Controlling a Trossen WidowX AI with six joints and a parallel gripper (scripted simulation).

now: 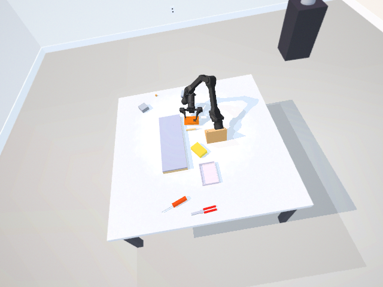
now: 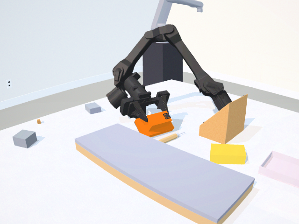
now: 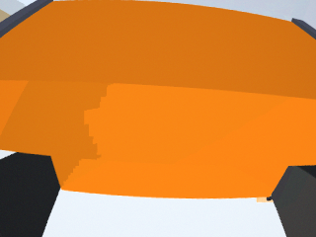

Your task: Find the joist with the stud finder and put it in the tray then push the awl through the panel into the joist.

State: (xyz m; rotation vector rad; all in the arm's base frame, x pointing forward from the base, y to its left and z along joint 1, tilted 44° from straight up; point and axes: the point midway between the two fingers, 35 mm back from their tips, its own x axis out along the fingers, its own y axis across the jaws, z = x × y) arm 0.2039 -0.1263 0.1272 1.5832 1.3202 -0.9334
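Observation:
The orange stud finder (image 1: 188, 121) (image 2: 158, 122) (image 3: 197, 128) appears to rest on the table at the panel's back end. My gripper (image 1: 191, 118) (image 2: 157, 116) (image 3: 170, 152) points down around it, one finger on each side. The fingers stand wide, and no gap shows at its sides in the wrist view, so the gripper looks shut on it. The awl (image 1: 191, 129) (image 2: 168, 138), with a tan handle, lies just in front of it. The lilac floor panel (image 1: 173, 144) (image 2: 154, 166) has a tan base. No joist or hole is visible. The pale pink tray (image 1: 210, 173) (image 2: 280, 166) holds nothing visible.
A yellow block (image 1: 198, 149) (image 2: 227, 153) lies between the panel and the tan wedge (image 1: 216, 136) (image 2: 235, 120) at my base. A grey block (image 1: 143, 107) (image 2: 24, 138) stands beyond the panel. An orange screwdriver (image 1: 179, 201) and red-handled pliers (image 1: 210, 207) lie at the front.

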